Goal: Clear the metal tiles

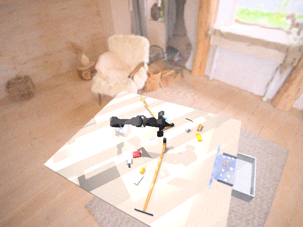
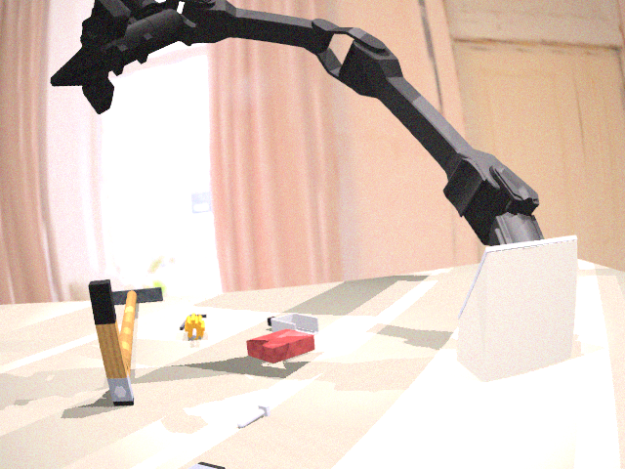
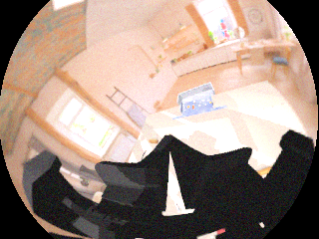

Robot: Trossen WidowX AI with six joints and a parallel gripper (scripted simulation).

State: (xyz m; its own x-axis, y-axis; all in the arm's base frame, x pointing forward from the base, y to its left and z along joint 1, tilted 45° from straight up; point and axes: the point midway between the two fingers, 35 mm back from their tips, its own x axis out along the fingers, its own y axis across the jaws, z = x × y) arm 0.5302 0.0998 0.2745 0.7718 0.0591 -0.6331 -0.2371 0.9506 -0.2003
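My gripper [image 1: 172, 124] [image 2: 52, 80] [image 3: 167, 137] is shut and empty, held high above the table. The long scraper [image 1: 155, 176] [image 2: 127, 333] lies across the table; its wide dark blade is near the front edge in the top view, its upright black-capped grip at the other end, below and to one side of my gripper. The bluish steel plate [image 1: 216, 170] is at the table's right edge, with several small whitish, orange and yellow tiles on it. The grey catch box [image 1: 253, 176] [image 3: 196, 93] adjoins its far end. I cannot make out any tiles in the box.
Another wooden-handled tool [image 1: 147, 106] lies at the back, partly hidden by the arm. A red block [image 1: 136, 154] [image 2: 280, 346], a small yellow item [image 1: 142, 170] [image 2: 194, 325] and a thin grey bent piece [image 1: 138, 180] lie left of the scraper. A yellow block [image 1: 198, 137] and grey cube [image 1: 187, 130] lie right of the arm.
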